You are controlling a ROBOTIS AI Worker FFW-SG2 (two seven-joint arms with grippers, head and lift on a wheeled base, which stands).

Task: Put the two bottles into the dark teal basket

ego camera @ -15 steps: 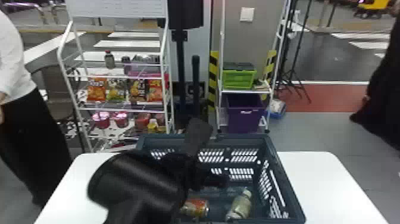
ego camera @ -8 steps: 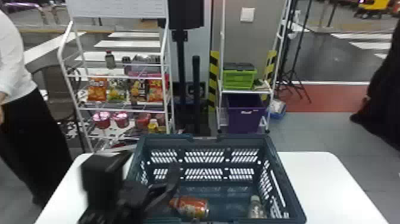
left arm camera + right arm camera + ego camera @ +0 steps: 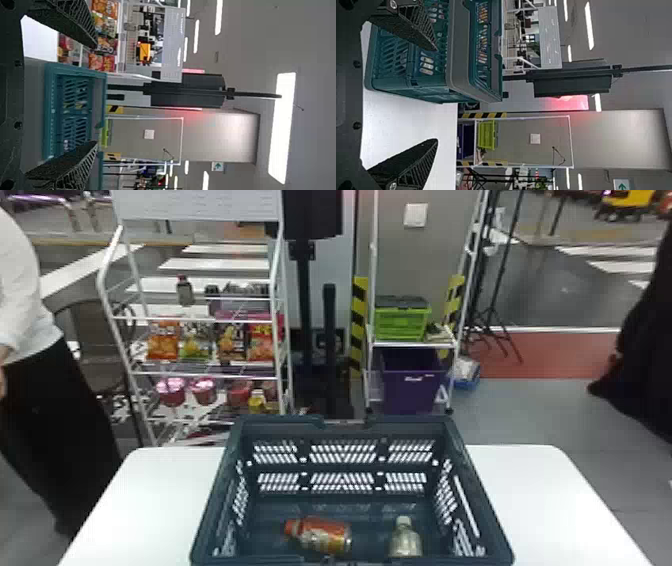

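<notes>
In the head view the dark teal basket [image 3: 345, 421] stands on the white table. Inside it an orange bottle with a red cap [image 3: 324, 535] lies on its side at the left, and a clear bottle with a pale cap [image 3: 405, 540] is at the right. My left gripper [image 3: 97, 93] has its fingers wide apart in the left wrist view, the basket [image 3: 75, 71] beyond them. In the right wrist view my right gripper [image 3: 437, 95] is open too, nothing held, near one side of the basket [image 3: 455, 59].
The white table [image 3: 540, 490] extends on both sides of the basket. Behind it stand a white snack rack [image 3: 200, 375] and a shelf with a green crate [image 3: 401, 322] and a purple bin [image 3: 412, 380].
The left arm has pulled back from over the basket, up and to the left, out of the head view. Both bottles now rest inside; the clear one has shifted slightly lower since the first frame.
</notes>
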